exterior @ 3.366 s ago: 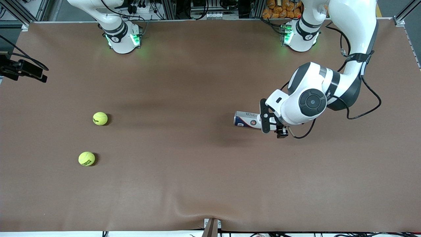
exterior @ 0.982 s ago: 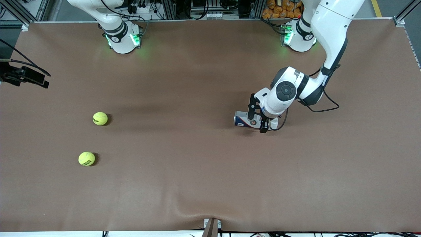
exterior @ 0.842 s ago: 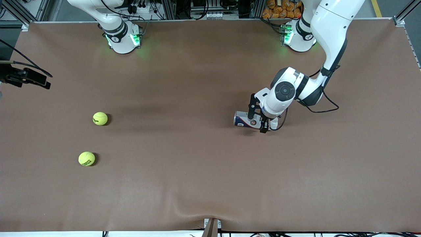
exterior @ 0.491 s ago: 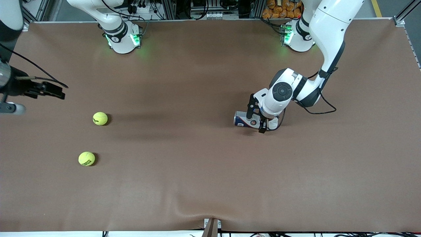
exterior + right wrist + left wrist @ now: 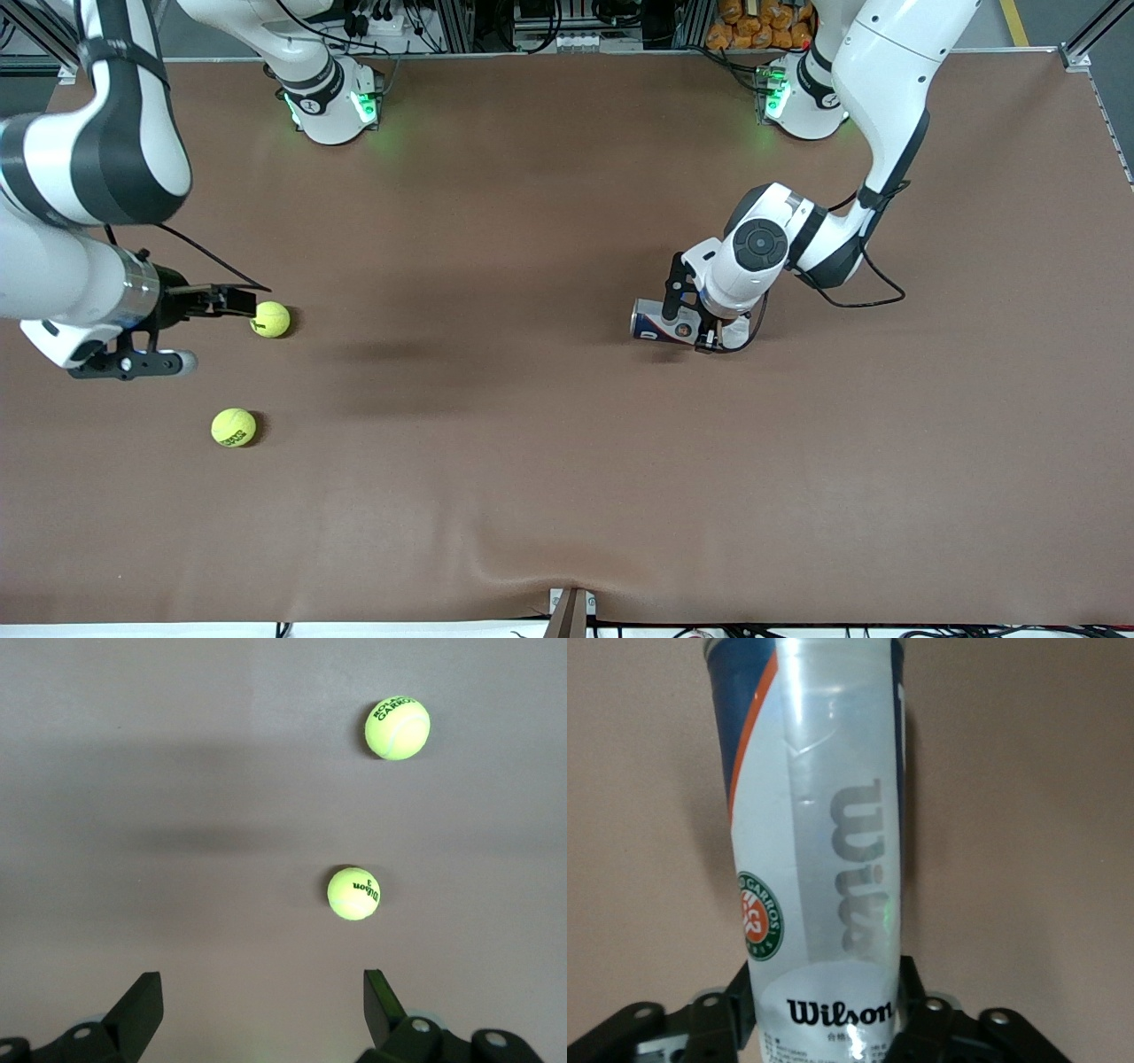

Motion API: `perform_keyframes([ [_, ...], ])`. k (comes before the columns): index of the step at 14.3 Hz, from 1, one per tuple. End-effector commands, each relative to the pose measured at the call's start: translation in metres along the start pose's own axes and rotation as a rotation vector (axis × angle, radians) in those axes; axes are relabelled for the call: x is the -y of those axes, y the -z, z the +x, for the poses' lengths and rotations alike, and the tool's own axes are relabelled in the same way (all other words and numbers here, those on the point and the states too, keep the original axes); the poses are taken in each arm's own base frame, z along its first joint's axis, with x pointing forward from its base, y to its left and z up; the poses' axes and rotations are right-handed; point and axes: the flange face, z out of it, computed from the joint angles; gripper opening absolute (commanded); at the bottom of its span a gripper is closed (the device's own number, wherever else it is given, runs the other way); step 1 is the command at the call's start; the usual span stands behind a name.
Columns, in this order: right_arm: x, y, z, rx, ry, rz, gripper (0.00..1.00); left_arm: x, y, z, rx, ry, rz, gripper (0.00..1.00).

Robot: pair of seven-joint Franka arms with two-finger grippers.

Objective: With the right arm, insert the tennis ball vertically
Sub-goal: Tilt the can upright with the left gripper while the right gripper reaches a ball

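The right end effector (image 5: 232, 301) has swung in over the tennis ball (image 5: 270, 319); the left end effector (image 5: 687, 315) has clamped the can (image 5: 651, 322).

Under my left wrist camera I am reading the tennis ball can (image 5: 819, 859): "Wilson" is standing in black script on a white patch near my fingers, and a large grey "Wil…" is running lengthwise along the clear wall, its last letters hiding against the white patch. A round green and orange badge on the can is showing "ROLAND GARROS" around its rim. Small print under the script is staying too fine to read. Under my right wrist camera, one tennis ball (image 5: 353, 894) is showing "Wilson" with a "3", and the other tennis ball (image 5: 398, 727) is showing "ROLAND GARROS".
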Motion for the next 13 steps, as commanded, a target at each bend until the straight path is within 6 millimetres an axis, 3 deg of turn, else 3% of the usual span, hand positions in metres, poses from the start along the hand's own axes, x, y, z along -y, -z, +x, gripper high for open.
perform_keyframes([
  [1, -0.003, -0.019, 0.009, 0.029, -0.004, -0.007, 1.00, 0.003, 0.003, -0.003, 0.007, -0.012, 0.021, 0.41],
  [4, -0.022, -0.041, 0.015, 0.072, -0.033, 0.003, 1.00, 0.021, 0.030, -0.004, -0.006, 0.006, 0.058, 0.49],
  [8, -0.058, -0.147, 0.006, 0.202, -0.089, 0.008, 1.00, 0.040, 0.066, 0.018, -0.139, 0.114, 0.045, 0.52],
  [13, -0.072, -0.212, -0.005, 0.144, -0.110, 0.007, 1.00, 0.056, 0.094, 0.039, -0.378, 0.266, 0.015, 0.54],
])
